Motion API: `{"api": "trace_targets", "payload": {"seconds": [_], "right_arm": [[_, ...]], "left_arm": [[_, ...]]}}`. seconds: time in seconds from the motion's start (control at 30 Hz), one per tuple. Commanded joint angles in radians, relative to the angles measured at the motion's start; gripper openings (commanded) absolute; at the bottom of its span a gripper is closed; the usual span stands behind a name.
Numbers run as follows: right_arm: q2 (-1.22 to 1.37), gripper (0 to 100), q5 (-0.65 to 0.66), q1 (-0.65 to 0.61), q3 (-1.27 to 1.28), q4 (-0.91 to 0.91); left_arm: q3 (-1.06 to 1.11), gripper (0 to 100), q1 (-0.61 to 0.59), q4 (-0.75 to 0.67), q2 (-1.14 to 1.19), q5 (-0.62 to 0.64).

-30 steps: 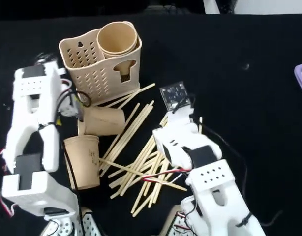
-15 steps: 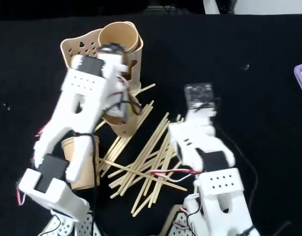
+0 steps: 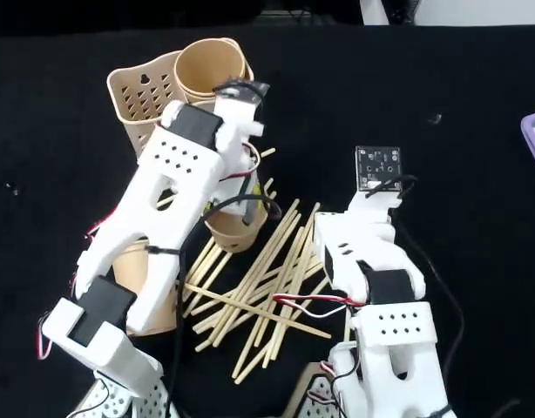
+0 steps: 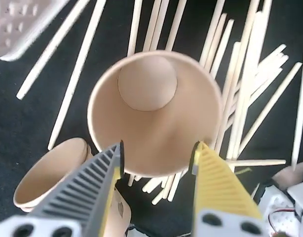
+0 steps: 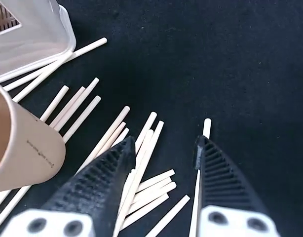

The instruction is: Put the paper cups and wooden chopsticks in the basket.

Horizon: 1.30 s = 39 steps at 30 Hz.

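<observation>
Paper cup (image 4: 151,113) clamped in left hand (image 4: 159,148), over wooden chopsticks (image 3: 267,270) scattered mid tabletop (image 3: 442,174), basket (image 3: 141,96) at 11 o'clock with stacked cups (image 3: 206,65) inside, second cup (image 4: 48,173) at 8 o'clock, right hand (image 5: 164,145) spread apart above chopsticks

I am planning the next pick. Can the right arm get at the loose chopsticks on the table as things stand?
Probably yes. The right tool is open above the chopsticks, with nothing between them; the cup in the left tool is off to one side.
</observation>
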Motion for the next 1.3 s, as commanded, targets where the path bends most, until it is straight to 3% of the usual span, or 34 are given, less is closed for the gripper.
{"api": "trace_targets", "payload": {"seconds": [0.0,0.3,0.4,0.53,0.63,0.73,0.83,0.93,1.27], "right_arm": [[-0.028,19.8,-0.012,0.017,-0.005,-0.015],[-0.030,19.8,-0.011,0.017,-0.019,-0.012],[-0.030,19.8,-0.006,0.015,-0.068,0.021],[-0.030,19.8,-0.005,0.015,-0.162,0.103],[-0.028,19.8,-0.005,0.014,-0.209,0.133],[-0.024,19.8,-0.003,-0.037,-0.248,0.129],[-0.019,19.8,0.031,-0.126,-0.308,0.129],[0.018,19.8,0.066,-0.206,-0.390,0.132],[0.515,19.8,0.066,-0.302,-0.671,0.133]], "left_arm": [[-0.145,24,0.015,0.018,-0.054,-0.011],[-0.305,24,-0.101,0.021,-0.167,-0.011],[-0.234,24,-0.110,0.021,-0.316,-0.015],[-0.048,24,-0.125,0.021,-0.557,-0.110],[0.048,24,-0.242,0.012,-0.729,-0.153],[0.108,24,-0.464,-0.003,-0.836,-0.195],[0.213,24,-0.704,-0.091,-0.855,-0.218],[0.394,24,-0.851,-0.222,-0.816,-0.215],[1.010,24,-0.906,-0.746,-0.582,-0.213]]}}
